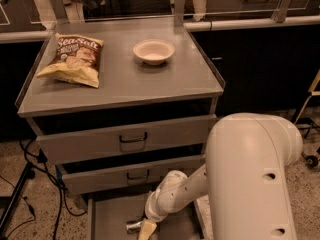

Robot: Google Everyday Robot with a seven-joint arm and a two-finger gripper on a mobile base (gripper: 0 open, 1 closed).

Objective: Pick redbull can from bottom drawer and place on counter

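The redbull can (pixel 133 226), a small silvery cylinder, lies on its side on the floor of the open bottom drawer (pixel 110 218) at the lower edge of the view. My gripper (pixel 147 229) reaches down into that drawer and sits right beside the can on its right, touching or nearly touching it. The lower part of the gripper is cut off by the view's edge. The counter (pixel 150 86) is the flat grey cabinet top above. My large white arm (pixel 250 179) fills the lower right.
A pale round bowl (pixel 153 51) and a chip bag (pixel 73 60) sit on the counter. Two upper drawers (pixel 131 140) with dark handles stand slightly open. Cables and a stand leg (pixel 17 196) lie on the floor at left. A railing runs behind.
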